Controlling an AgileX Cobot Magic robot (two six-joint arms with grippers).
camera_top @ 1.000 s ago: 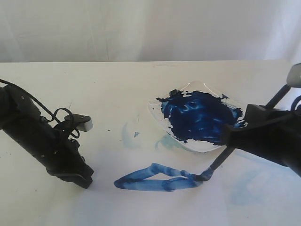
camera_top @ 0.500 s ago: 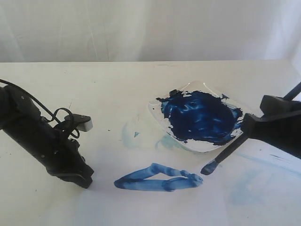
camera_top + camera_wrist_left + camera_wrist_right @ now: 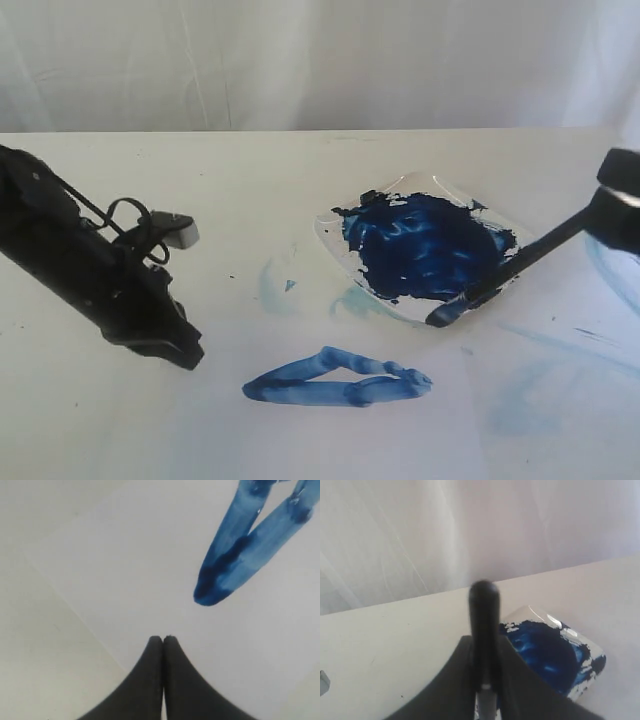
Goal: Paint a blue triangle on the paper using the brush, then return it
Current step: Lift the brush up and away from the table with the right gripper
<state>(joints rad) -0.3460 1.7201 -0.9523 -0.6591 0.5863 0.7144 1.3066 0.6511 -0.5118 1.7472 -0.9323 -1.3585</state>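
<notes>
The blue triangle [image 3: 335, 380] lies flat and elongated on the white paper [image 3: 330, 440], in front of the paint dish. My right gripper [image 3: 612, 205] sits at the right edge, shut on the brush [image 3: 520, 265]. The black handle slants down to the left, and the blue tip hangs in the air before the dish's near rim. In the right wrist view, the handle [image 3: 483, 615] stands gripped between the fingers of the right gripper [image 3: 484, 650]. My left gripper [image 3: 185, 352] is shut and empty, left of the triangle. In its wrist view, the left gripper [image 3: 163, 639] hovers over the paper [image 3: 150, 555] near the triangle's end [image 3: 235, 565].
A clear square dish [image 3: 340, 215] holds dark navy paint [image 3: 425, 250], also seen in the right wrist view [image 3: 547, 650]. Pale-blue smears [image 3: 530, 400] mark the surface at the right, and smaller ones [image 3: 275, 285] lie left of the dish. A white curtain hangs behind the table.
The brush tip has lifted off the triangle's right corner and moved back and up in the air before the dish's near rim. The right arm has drawn away to the right. The left arm shifted slightly.
</notes>
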